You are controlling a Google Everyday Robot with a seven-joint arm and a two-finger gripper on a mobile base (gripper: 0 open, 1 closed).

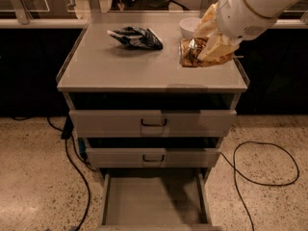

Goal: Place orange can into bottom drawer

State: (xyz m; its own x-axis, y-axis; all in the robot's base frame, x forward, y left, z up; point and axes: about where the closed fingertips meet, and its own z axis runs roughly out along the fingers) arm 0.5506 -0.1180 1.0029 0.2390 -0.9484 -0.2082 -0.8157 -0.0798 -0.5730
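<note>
can: small shiny orange-gold drink can held above grey cabinet top, far right
gripper: cream robot gripper at the can; clamped on it
drawer: wide grey metal bottom drawer open, near, can not in it
left: lower, release

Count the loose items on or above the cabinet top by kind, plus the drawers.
Shiny orange-gold drink can, held in gripper above right side of the grey cabinet top: 1
Dark blue-and-white foil snack bag: 1
White round bowl: 1
Grey metal drawers: 3 (bottom drawer open)
Total: 6
</note>
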